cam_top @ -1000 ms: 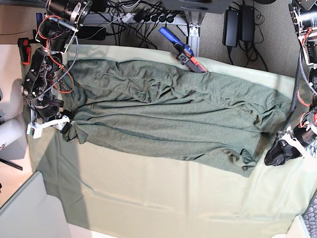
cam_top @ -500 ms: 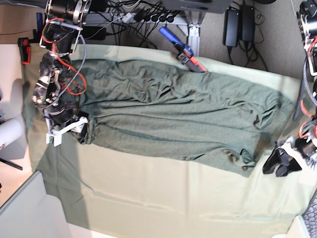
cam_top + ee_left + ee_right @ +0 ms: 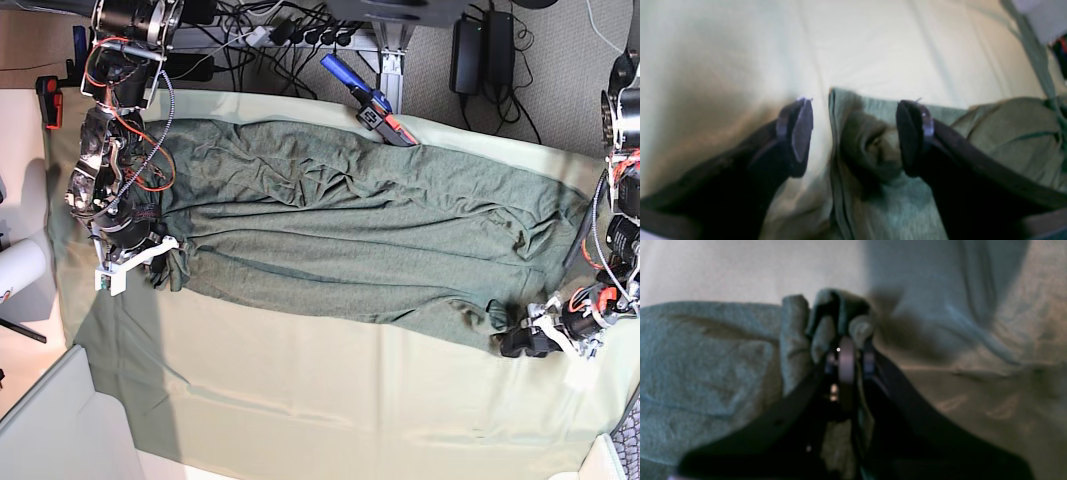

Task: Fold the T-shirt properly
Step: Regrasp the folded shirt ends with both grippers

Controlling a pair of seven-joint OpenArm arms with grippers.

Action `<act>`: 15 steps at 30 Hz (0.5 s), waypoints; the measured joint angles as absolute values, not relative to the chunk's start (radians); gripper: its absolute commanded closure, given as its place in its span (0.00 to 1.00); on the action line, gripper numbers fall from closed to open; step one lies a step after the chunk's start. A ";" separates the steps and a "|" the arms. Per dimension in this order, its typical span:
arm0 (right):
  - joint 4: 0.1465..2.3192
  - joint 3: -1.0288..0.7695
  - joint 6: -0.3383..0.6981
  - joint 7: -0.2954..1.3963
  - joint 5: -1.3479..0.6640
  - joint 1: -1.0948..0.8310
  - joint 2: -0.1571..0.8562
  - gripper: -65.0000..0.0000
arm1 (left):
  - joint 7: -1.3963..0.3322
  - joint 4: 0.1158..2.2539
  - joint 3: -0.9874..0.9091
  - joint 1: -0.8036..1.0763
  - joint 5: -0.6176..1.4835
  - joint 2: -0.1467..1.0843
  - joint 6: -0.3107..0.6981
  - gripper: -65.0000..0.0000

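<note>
the right gripper is still closed on a bunched corner of the t-shirt, at the end of the bench under the right arm; half a second ago its jaws were already closed there. the left gripper has moved in from the opposite edge of the bench and now stands wide open around the shirt corner at that end, holding nothing yet. so 1 of the 2 corners is gripped and i judge the other grasp comes next, before any fold can be lifted. the t-shirt lies spread, wrinkled, along the far half of the pale cloth. there is no container in any view.
</note>
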State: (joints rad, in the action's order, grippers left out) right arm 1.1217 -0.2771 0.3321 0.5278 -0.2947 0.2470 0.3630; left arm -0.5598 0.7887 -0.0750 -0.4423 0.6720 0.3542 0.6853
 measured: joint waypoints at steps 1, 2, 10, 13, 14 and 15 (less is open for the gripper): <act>1.122 -0.277 0.332 0.528 -0.295 0.247 0.363 1.00 | -0.564 0.777 -0.075 -0.445 0.672 0.352 0.685 0.35; 1.122 -0.277 0.332 0.528 -0.295 0.247 0.363 1.00 | -0.579 0.776 -0.075 -0.443 0.672 0.349 0.685 0.35; 1.122 -0.277 0.332 0.527 -0.295 0.247 0.363 1.00 | -0.719 0.776 -0.076 -0.446 0.776 0.332 0.685 0.35; 1.122 -0.277 0.332 0.528 -0.295 0.247 0.363 1.00 | -0.784 0.776 -0.076 -0.446 0.852 0.333 0.685 0.35; 1.122 -0.277 0.332 0.527 -0.295 0.247 0.363 1.00 | -0.801 0.776 -0.076 -0.446 0.863 0.333 0.685 0.35; 1.122 -0.277 0.332 0.527 -0.295 0.247 0.363 1.00 | -0.807 0.776 -0.076 -0.446 0.866 0.332 0.685 0.35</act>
State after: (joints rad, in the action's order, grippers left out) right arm 1.1217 -0.2771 0.3325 0.5274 -0.2951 0.2466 0.3630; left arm -0.8070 0.7757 -0.0757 -0.4458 0.8658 0.3325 0.6853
